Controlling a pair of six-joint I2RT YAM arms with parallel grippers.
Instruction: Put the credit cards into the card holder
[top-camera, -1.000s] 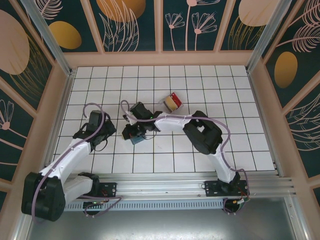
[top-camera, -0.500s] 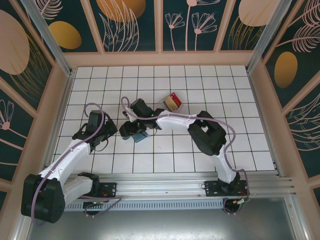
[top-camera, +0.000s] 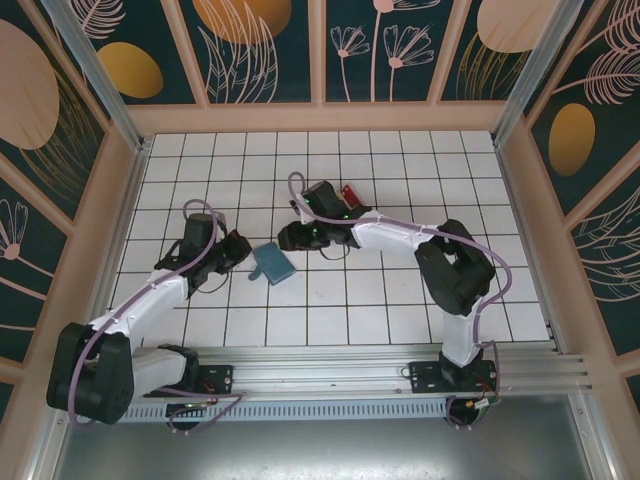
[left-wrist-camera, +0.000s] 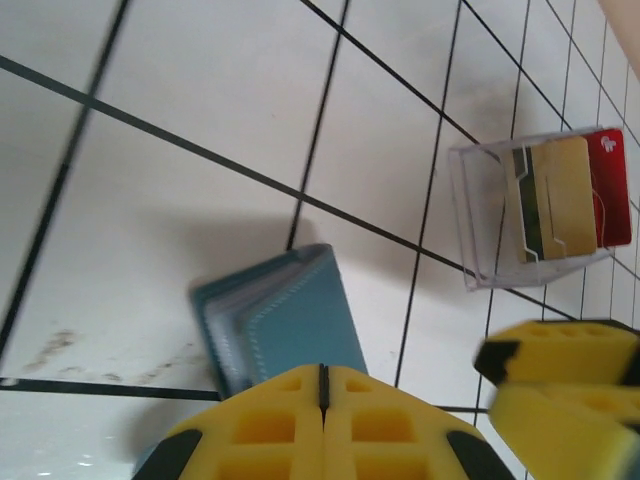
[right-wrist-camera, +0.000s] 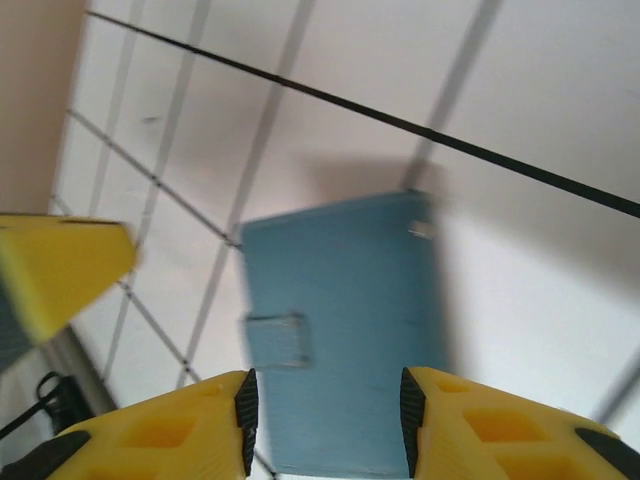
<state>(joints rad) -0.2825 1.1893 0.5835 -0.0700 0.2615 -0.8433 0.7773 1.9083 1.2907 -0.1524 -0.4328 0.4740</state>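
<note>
The clear card holder (left-wrist-camera: 500, 220) lies on the white tiles with a gold card (left-wrist-camera: 563, 195) and a red card (left-wrist-camera: 612, 180) inside it. In the top view the right arm covers most of the holder, leaving a bit of the red card (top-camera: 350, 192) showing. My left gripper (left-wrist-camera: 322, 375) is shut and empty, just short of the teal wallet (left-wrist-camera: 285, 320). My right gripper (right-wrist-camera: 325, 420) is open above the closed wallet (right-wrist-camera: 340, 320), with nothing between its fingers. From above, the left gripper (top-camera: 238, 250) and the right gripper (top-camera: 290, 238) flank the wallet (top-camera: 272, 263).
Wooden walls (top-camera: 320, 118) fence the tiled floor on the far, left and right sides. The right gripper's yellow fingers (left-wrist-camera: 560, 385) show at the lower right of the left wrist view. A left gripper finger (right-wrist-camera: 60, 265) shows at the left of the right wrist view.
The right gripper has let go of the teal wallet and drawn back to the right and farther away. The wallet now lies free. The left gripper has shifted slightly toward the wallet.
</note>
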